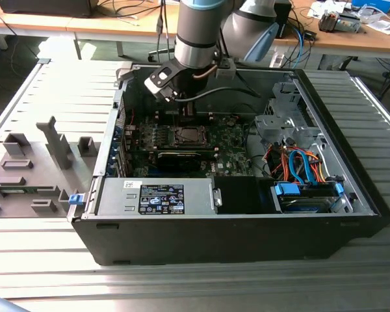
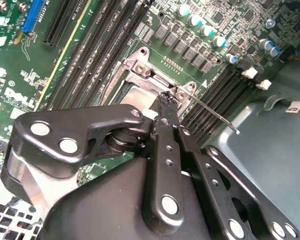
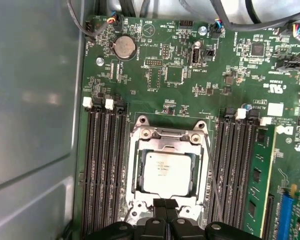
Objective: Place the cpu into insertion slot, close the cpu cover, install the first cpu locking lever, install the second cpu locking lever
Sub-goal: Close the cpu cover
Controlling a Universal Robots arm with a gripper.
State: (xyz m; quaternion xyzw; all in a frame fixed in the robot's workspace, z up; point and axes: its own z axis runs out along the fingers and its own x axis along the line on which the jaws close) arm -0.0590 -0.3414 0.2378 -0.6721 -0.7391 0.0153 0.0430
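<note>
cpu [image 3: 167, 172] sits flat in the insertion slot [image 1: 178, 135], silver top up, just above centre of the frame in the exterior view. cpu cover [image 3: 136, 172] is down over it, the chip showing through the square cut-out. Thin wire lever [image 3: 212, 175] runs along one side of the socket and angles out across the black memory slots [image 3: 102, 170]; whether it is latched, cannot tell. Gripper [image 3: 165, 205] hangs right at the socket's edge, black fingertips [image 2: 165, 107] pressed together with nothing seen between them, tips at the cover's rim by its screws; actual contact unclear. Green motherboard [image 3: 175, 75] all around, round coin battery [image 3: 124, 46] on it well away from the socket. In the exterior view the arm comes down from top centre into the open black computer case [image 1: 234, 240], which lies on a slatted metal table [image 1: 182, 286]; blue and orange cables [image 1: 299, 162] at centre right inside the case, grey fixture blocks [image 1: 55, 140] on the table at the exterior view's left.
</note>
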